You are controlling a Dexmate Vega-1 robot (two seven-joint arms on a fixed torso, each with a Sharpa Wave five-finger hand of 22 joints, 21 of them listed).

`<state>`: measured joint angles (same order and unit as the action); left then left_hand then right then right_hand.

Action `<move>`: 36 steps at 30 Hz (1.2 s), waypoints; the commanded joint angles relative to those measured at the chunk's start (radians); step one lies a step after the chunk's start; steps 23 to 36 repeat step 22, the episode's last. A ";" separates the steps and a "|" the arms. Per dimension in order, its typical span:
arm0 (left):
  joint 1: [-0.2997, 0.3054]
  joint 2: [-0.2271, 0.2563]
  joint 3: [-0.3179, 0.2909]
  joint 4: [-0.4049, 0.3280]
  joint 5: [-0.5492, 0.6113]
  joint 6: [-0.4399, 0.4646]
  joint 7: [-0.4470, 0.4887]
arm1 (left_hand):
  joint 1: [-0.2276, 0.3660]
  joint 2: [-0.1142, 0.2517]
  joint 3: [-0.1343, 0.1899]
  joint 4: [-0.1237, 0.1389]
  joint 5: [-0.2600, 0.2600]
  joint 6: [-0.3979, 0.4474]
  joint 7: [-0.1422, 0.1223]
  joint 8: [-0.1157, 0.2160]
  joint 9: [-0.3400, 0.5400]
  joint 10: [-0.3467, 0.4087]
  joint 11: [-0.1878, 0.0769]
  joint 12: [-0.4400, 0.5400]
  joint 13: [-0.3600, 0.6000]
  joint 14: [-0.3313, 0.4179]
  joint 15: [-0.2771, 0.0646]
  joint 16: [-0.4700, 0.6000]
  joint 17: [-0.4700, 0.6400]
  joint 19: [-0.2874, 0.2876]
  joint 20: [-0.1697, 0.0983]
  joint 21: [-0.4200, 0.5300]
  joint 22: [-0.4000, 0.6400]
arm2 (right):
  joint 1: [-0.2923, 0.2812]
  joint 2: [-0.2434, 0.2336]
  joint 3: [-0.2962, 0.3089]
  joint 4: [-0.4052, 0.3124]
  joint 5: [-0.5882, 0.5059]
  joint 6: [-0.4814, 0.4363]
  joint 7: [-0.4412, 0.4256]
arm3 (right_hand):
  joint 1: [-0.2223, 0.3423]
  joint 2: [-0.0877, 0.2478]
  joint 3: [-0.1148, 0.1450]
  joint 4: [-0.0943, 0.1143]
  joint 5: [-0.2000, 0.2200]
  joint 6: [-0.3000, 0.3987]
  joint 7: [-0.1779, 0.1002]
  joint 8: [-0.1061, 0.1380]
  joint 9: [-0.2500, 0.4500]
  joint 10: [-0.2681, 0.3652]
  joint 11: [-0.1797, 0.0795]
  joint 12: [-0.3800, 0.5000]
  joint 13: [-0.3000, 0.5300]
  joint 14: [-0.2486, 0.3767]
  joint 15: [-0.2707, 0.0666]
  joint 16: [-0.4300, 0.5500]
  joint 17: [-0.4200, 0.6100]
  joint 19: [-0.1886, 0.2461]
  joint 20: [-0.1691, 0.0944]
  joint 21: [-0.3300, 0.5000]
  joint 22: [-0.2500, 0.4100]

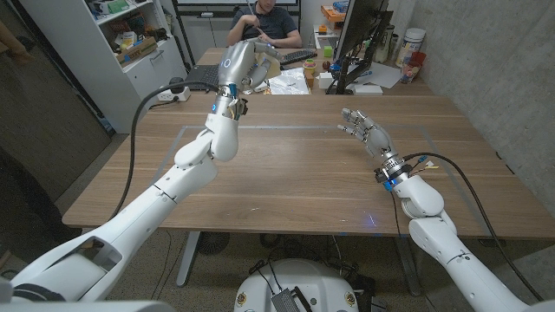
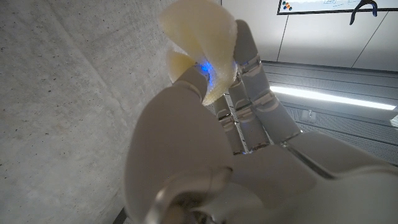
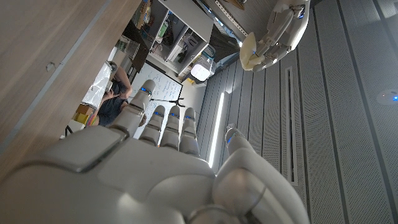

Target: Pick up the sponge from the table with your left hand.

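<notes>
My left hand [image 1: 246, 66] is raised well above the far left of the wooden table [image 1: 295, 182], at the end of an upright forearm. It grips a pale yellow sponge [image 2: 202, 40] squeezed between its fingers and thumb. The right wrist view shows that left hand [image 3: 281, 25] up in the air with the sponge [image 3: 251, 53] bulging out of it. My right hand [image 1: 366, 133] hovers over the table's right side with its fingers spread and nothing in them; its palm [image 3: 161, 174] fills the lower part of the right wrist view.
A person [image 1: 263, 21] sits behind the table at a second desk with a keyboard [image 1: 297, 57], papers [image 1: 286, 83] and a monitor [image 1: 360, 39]. A shelf unit [image 1: 130, 43] stands at the back left, a concrete wall [image 1: 494, 61] at the right.
</notes>
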<state>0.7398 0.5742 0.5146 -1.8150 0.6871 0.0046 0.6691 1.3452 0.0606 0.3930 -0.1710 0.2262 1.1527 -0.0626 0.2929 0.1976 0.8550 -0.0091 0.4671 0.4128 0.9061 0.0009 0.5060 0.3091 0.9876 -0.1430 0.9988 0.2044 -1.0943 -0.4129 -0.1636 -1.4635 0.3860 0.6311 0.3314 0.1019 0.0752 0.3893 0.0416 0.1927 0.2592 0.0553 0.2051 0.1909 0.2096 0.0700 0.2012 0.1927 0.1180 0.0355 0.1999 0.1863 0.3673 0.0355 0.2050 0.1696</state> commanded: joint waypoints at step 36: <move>0.043 0.005 -0.019 0.006 0.003 -0.084 0.057 | -0.004 -0.003 0.011 0.001 0.013 0.029 0.015 -0.011 0.004 0.171 -0.156 -0.006 0.016 0.389 -0.235 -0.001 0.015 -0.004 -0.056 0.025 -0.005 | -0.047 -0.013 -0.028 -0.045 -0.010 -0.006 -0.050 | -0.010 0.002 -0.004 0.001 0.007 0.016 -0.002 0.003 0.004 0.009 -0.001 0.002 0.005 0.009 -0.001 -0.004 0.000 0.009 0.000 -0.005 0.004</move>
